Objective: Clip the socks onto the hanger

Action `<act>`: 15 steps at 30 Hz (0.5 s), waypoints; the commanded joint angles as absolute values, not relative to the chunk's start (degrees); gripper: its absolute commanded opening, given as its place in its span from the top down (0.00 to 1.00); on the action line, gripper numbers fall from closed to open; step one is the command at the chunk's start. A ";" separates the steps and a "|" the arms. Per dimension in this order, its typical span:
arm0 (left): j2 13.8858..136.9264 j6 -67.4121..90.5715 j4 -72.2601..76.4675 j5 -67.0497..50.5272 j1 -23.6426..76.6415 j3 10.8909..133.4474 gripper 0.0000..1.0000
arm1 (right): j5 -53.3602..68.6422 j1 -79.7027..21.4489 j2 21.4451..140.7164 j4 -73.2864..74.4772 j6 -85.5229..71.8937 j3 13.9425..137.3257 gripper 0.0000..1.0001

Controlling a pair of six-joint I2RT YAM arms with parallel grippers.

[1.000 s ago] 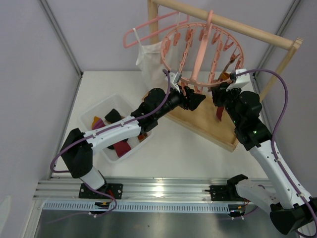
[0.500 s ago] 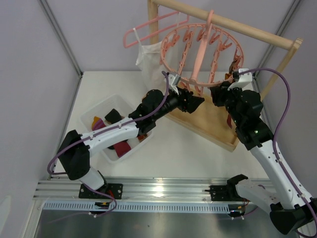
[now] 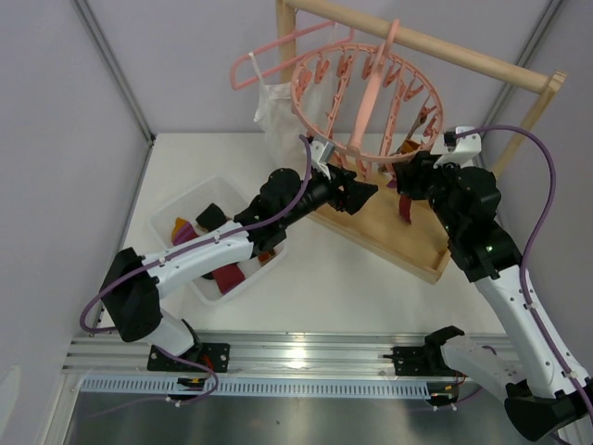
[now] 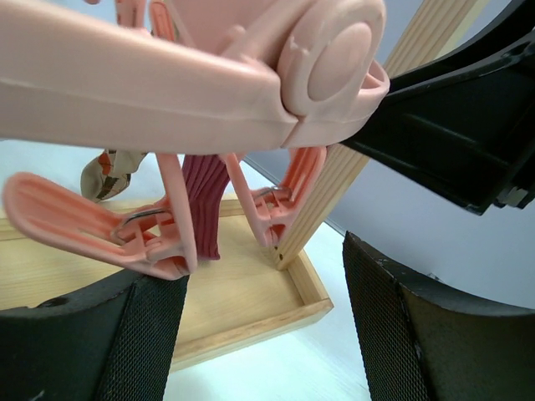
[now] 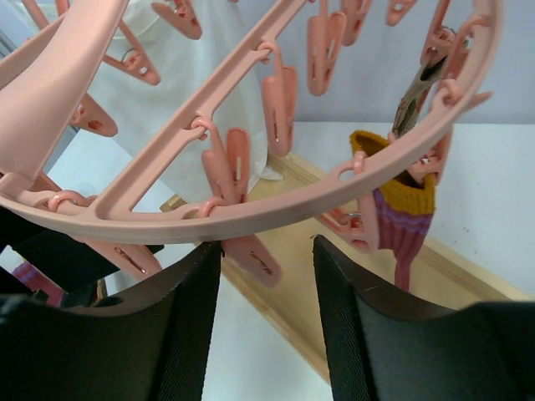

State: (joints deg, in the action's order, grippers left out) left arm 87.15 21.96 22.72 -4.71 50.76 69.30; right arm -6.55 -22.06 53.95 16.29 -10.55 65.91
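Your landmark is the large round pink plastic drying hanger (image 3: 297, 97) with its rings of dangling clips. It hangs tilted from the wooden rail, near edge lowest, which puts that edge within reach of both arms.

The left gripper (image 3: 369, 192) sits just under the near rim with its fingers spread wide and nothing between them. It is probably placed there to steady the ring or catch a clip. The right gripper (image 3: 401, 176) is under the rim's right side. Its fingers are parted and one pink clip (image 5: 251, 257) hangs in the gap, not visibly pinched.

You can count two socks on the hanger, both at its right side. One is a maroon-purple ribbed sock (image 3: 405, 208) with a mustard cuff, hanging straight down from a rim clip. The other is a tan argyle sock (image 5: 415, 93), clipped just above it.

At least three more socks lie in the white plastic bin (image 3: 185, 200), well to the left of the hanger: one black, one maroon and one purple-and-orange. Neither gripper carries one, so your next job looks like a trip to the bin.
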 commanded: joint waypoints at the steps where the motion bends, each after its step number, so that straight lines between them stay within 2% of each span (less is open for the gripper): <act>1: 85.25 20.65 23.29 -4.57 50.98 71.71 0.25 | -8.53 -21.88 52.47 16.08 -9.93 69.08 0.47; 5: 85.52 20.30 22.94 -4.83 50.98 72.68 0.25 | -8.09 -21.80 52.56 16.96 -8.70 69.43 0.42; 15: 85.96 19.78 22.41 -5.10 51.33 74.09 0.25 | -10.72 -21.97 52.38 17.75 -7.21 69.08 0.43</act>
State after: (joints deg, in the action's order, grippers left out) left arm 87.15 21.30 21.67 -4.73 50.89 71.50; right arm -8.43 -22.00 53.30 18.11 -8.56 66.67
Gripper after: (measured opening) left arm 0.756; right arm 0.578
